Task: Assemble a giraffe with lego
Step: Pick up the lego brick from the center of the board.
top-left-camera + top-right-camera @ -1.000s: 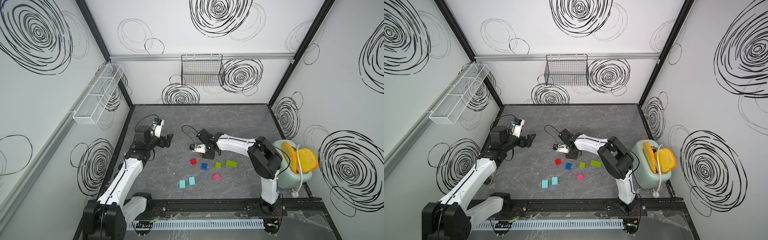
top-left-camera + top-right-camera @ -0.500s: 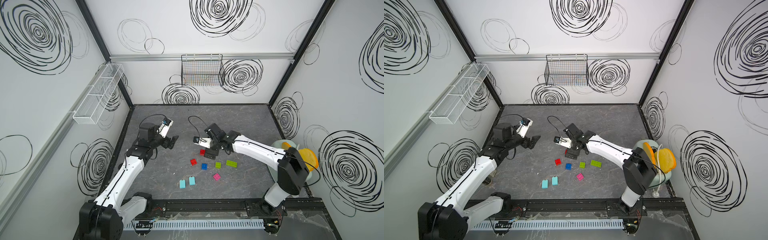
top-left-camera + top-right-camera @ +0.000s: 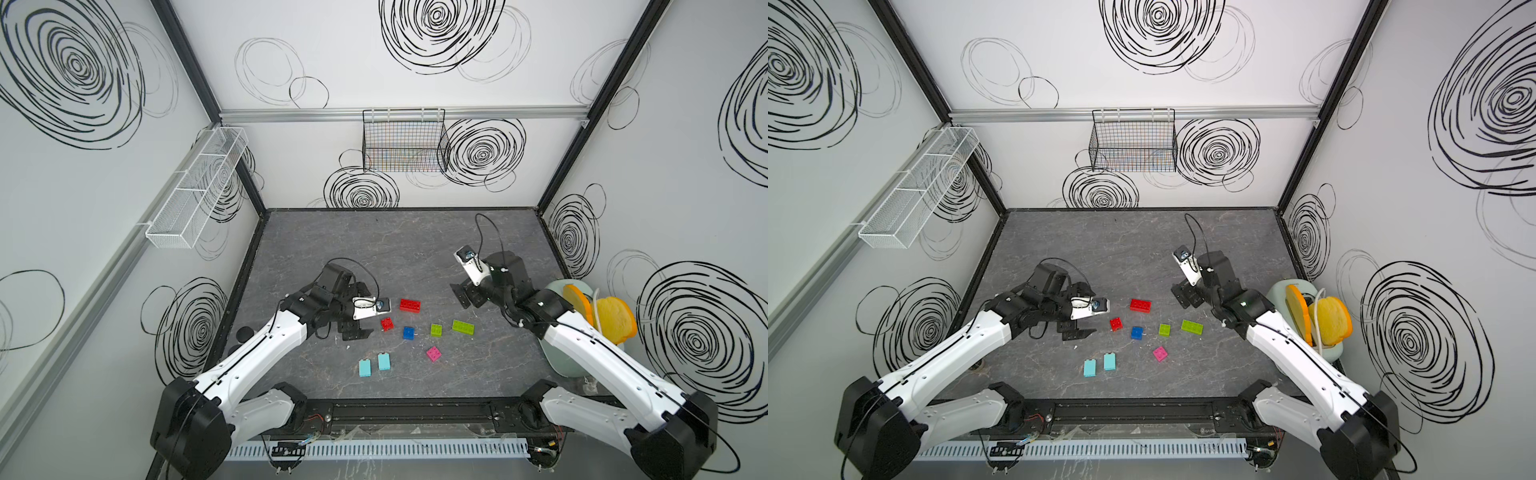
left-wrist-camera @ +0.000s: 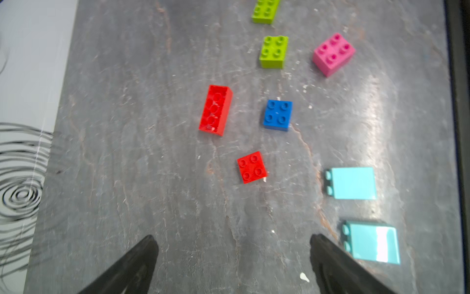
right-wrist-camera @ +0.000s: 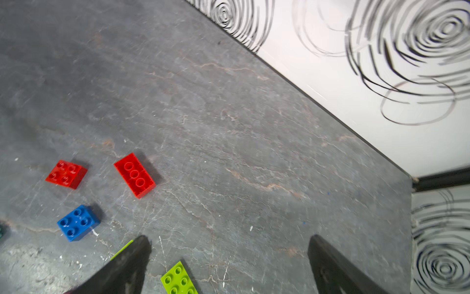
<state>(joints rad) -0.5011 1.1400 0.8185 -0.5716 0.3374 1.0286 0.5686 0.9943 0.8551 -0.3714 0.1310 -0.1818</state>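
The lego [image 3: 408, 333] lies loose on the grey table [image 3: 374, 249], near its front middle, and no two bricks are joined, so the giraffe is not yet begun. Six bricks sit in a scatter: a long red brick [image 3: 409, 305], a small red brick [image 3: 387, 323], a blue brick [image 4: 277, 115], a small lime brick [image 3: 436, 330], a long lime brick [image 3: 463, 327] and a pink brick [image 3: 434, 353]. The two light-blue bricks [image 3: 384, 362] lie side by side nearer the front edge, tipped over with their studs pointing sideways. The long red brick is upside down, hollow side up; I judge it needs turning before anything can press onto it. The bricks lie apart from one another, which should leave room for a finger on either side.

The left tool [image 4: 232, 239] hangs just beside the small red brick, jaws spread wide and holding nothing. The right tool [image 5: 229, 239] is also wide apart and empty. It stands off behind and to the right of the bricks, well apart from the long red one.

A black wire basket [image 3: 403, 145] on the back wall and a white mesh rack [image 3: 199, 187] on the left wall show nothing inside. A pale green bin [image 3: 562, 365] beside the right arm holds orange-yellow discs [image 3: 617, 320].
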